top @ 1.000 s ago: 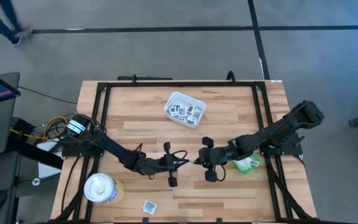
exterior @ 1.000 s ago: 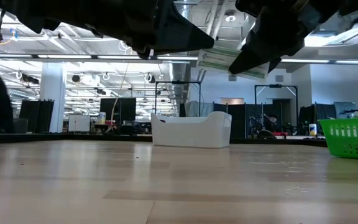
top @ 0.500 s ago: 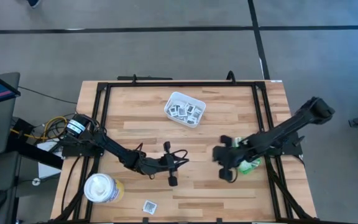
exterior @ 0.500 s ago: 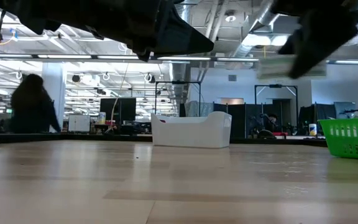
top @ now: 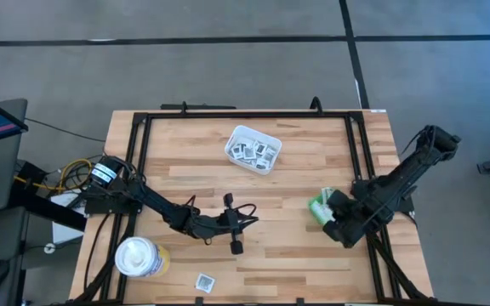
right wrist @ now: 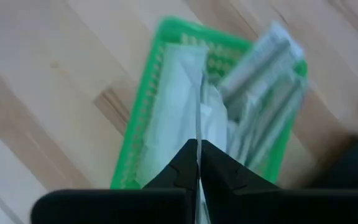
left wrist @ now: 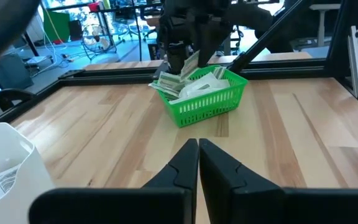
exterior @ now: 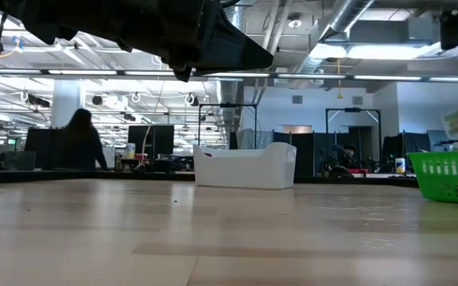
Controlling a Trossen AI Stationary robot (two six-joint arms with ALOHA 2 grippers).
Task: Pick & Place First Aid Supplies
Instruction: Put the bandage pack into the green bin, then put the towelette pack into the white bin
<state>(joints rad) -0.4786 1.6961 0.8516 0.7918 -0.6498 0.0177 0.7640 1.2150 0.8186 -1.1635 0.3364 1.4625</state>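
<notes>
High view: right gripper point(top: 340, 223) over the green bin point(top: 317, 209) at the table's right side. Left gripper point(top: 233, 224) waits near table centre. White tray point(top: 253, 149) holds packets point(top: 254, 152); one packet point(top: 203, 281) lies at the front edge beside a white container point(top: 139, 257).

Left wrist view: left fingers pressed together, holding nothing; strips point(left wrist: 174, 82) fill the bin.

Right wrist view: right fingers closed on a thin white packet point(right wrist: 199, 102) above the bin.

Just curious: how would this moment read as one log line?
right gripper: over green bin, fingers shut on strip packet | left gripper: mid-table, shut, idle | white tray: holds packets

Flat packets point(left wrist: 191, 84) heaped in green bin point(left wrist: 219, 106)
</notes>
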